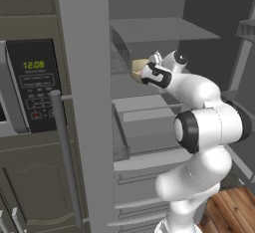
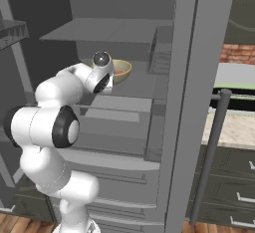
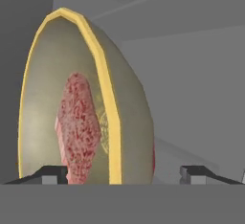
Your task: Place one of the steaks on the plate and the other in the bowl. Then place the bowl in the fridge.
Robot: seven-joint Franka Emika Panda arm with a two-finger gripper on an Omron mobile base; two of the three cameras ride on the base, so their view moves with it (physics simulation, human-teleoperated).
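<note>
You see the bowl on a shelf inside the open fridge, half hidden behind the arm, with one steak lying in it. The gripper stands open around the bowl's rim, one fingertip at each side. Left of the fridge, the microwave clock reads 12:08.

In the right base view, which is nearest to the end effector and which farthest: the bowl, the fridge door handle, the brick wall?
1. Bowl, on the fridge shelf right at the end effector.
2. Fridge door handle, on the open door, to the right.
3. Brick wall, far right, beyond the door.
</note>
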